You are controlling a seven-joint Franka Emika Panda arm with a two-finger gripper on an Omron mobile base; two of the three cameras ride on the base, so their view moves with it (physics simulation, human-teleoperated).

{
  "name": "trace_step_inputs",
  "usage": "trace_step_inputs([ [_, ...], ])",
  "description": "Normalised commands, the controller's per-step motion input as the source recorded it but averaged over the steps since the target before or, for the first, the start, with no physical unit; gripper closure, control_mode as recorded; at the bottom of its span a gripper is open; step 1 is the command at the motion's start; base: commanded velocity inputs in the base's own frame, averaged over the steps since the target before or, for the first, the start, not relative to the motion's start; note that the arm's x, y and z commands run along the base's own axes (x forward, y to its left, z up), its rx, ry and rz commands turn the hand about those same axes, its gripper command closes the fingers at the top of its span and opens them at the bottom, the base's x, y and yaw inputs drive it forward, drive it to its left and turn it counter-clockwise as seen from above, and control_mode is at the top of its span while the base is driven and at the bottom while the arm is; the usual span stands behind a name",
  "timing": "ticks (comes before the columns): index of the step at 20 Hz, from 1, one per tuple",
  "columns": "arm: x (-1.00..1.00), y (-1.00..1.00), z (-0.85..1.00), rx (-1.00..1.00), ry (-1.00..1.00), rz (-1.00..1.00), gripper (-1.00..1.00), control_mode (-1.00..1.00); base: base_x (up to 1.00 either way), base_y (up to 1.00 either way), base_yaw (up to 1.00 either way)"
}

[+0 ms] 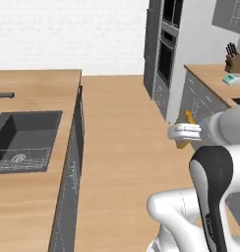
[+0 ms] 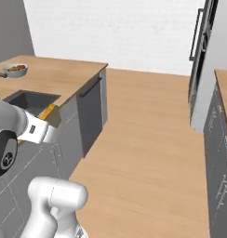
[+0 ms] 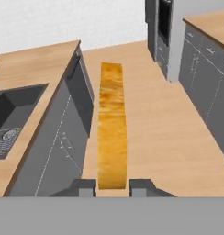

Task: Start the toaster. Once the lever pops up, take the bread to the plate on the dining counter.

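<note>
While edge-on, the bread (image 3: 112, 137) sits clamped between the jaws.

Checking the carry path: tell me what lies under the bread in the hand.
Under the bread held in the hand lies bare wood floor between the cabinets. The strip of floor straight beneath the slice is clear.

Even, bright light is falling across all three rendered views, leaving no glare and only faint, soft shading under the worktop (image 1: 38, 88) edges and inside the dark sink (image 1: 23, 140). The white wall (image 2: 115, 32) is showing close to washed-out. Edges are looking slightly soft and pixelated, most of all on the bread (image 3: 112, 137) close to the hand camera, while straight lines are staying undistorted toward the borders.
</note>
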Motion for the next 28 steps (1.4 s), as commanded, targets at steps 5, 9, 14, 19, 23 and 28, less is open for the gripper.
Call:
trace_step_inputs([
  [5, 0.0, 0.0, 0.0, 0.0, 0.0, 0.0, 1.0, 1.0, -0.82, -0.15, 0.44],
  [9, 0.0, 0.0, 0.0, 0.0, 0.0, 0.0, 1.0, 1.0, -1.0, -0.03, 0.41],
  [14, 0.0, 0.0, 0.0, 0.0, 0.0, 0.0, 1.0, 1.0, -1.0, 0.0, 0.42],
  [19, 0.0, 0.0, 0.0, 0.0, 0.0, 0.0, 1.0, 1.0, -1.0, 0.0, 0.42],
  [23, 0.0, 0.0, 0.0, 0.0, 0.0, 0.0, 1.0, 1.0, -1.0, 0.15, 0.45],
  [28, 0.0, 0.0, 0.0, 0.0, 0.0, 0.0, 1.0, 1.0, -0.67, 0.49, 0.54],
])
